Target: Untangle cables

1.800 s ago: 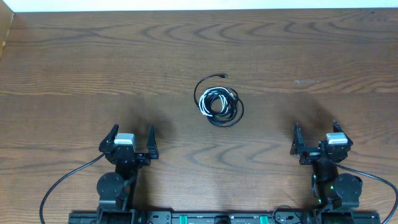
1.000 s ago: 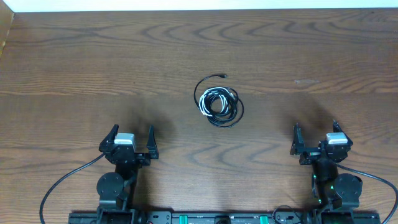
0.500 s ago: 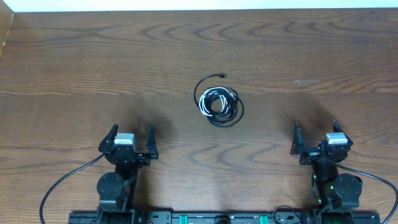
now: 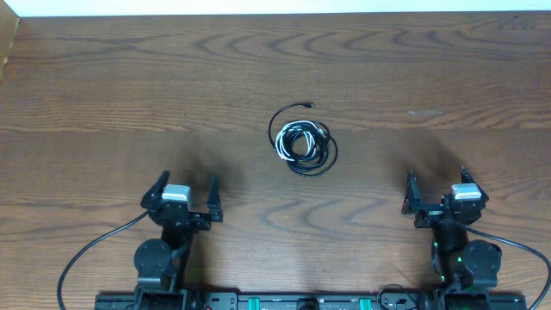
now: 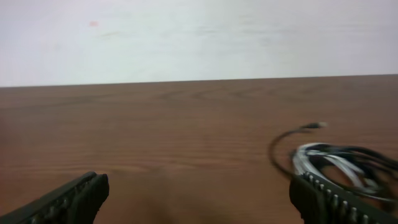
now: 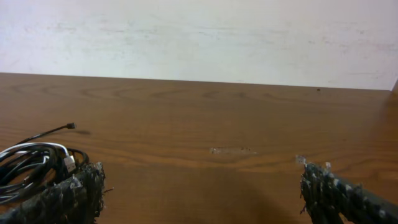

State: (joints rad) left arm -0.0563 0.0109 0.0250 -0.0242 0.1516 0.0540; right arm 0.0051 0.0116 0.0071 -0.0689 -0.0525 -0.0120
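Partly cut off in both wrist views, coiled cables (image 4: 301,140); left gripper (image 4: 186,181) and right gripper (image 4: 436,175) spread wide.

1 bench (image 4: 103,86). 2 robot arms: left arm (image 4: 159,251), right arm (image 4: 469,256). 2 grippers: left gripper (image 4: 186,182), right gripper (image 4: 436,176), 2 fingers (image 4: 213,186) each, 4 total. 1 tangled coil of cables (image 4: 301,143): 1 white cable (image 4: 290,143), plus black cables (image 4: 324,163), at least 1; loops overlap, so the exact black count can't be told. 1 plug end (image 4: 308,105) pokes out of the coil; others not countable. 2 thick black wires (image 4: 86,250), one per arm. 1 pale scuff (image 4: 422,113) on the bench.
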